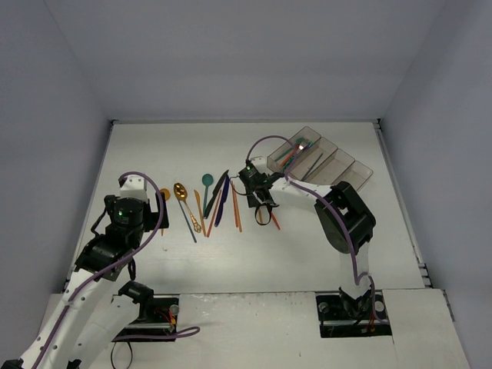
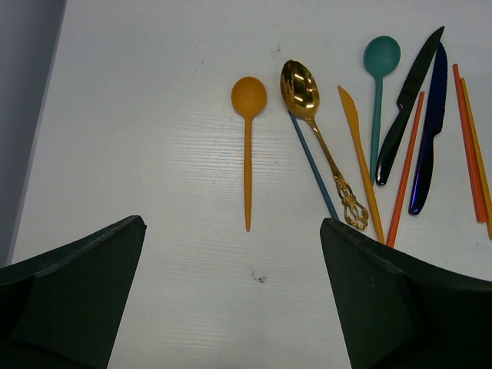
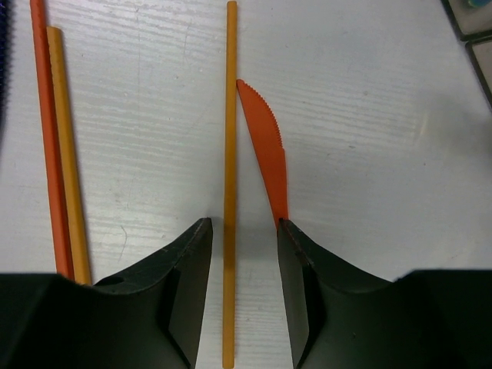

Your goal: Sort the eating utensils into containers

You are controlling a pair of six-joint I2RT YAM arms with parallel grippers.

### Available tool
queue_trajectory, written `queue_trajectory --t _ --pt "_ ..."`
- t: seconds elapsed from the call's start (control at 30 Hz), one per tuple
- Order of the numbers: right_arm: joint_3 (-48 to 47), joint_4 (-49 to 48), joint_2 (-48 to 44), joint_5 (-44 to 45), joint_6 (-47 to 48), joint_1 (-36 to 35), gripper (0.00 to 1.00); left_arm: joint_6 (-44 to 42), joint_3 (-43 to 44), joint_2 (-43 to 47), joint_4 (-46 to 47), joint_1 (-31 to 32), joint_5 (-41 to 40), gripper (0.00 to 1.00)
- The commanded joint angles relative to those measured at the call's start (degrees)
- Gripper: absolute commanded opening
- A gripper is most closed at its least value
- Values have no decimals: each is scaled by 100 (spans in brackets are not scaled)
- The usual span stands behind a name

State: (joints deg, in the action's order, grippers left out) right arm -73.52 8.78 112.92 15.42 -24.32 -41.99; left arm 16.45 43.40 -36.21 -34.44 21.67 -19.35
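The utensils lie in a row on the white table (image 1: 307, 246). The left wrist view shows an orange spoon (image 2: 247, 146), a gold spoon (image 2: 301, 86), a teal spoon (image 2: 380, 58), an orange knife (image 2: 358, 154), a black knife (image 2: 407, 108) and a navy knife (image 2: 430, 131). My left gripper (image 2: 232, 224) is open and empty, held high above the table. My right gripper (image 3: 244, 223) is open, low over the table, its jaws either side of a yellow-orange stick (image 3: 229, 154). An orange serrated knife (image 3: 265, 146) runs under its right finger. The clear bins (image 1: 338, 165) stand at the back right.
Two more sticks, one orange-red (image 3: 40, 115) and one yellow (image 3: 65, 154), lie left of my right gripper. The leftmost bin (image 1: 290, 156) holds orange and teal pieces. Grey walls close the table on three sides.
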Motion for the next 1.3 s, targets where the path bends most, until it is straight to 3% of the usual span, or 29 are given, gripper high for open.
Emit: queue_trajectory --t 0.0,0.97,1.17,1.27 --pt "-66 150 -517 157 -99 -130 38 -89 108 -27 304 -14 -42 97" --pt "198 194 -79 -98 -794 -188 25 -80 99 -27 298 -14 -42 98" --pt "53 201 103 -306 -762 -204 2 -80 99 -27 297 -14 -51 97" --pt "-76 196 71 -384 -757 -215 0 -80 99 -27 297 -14 -52 97"
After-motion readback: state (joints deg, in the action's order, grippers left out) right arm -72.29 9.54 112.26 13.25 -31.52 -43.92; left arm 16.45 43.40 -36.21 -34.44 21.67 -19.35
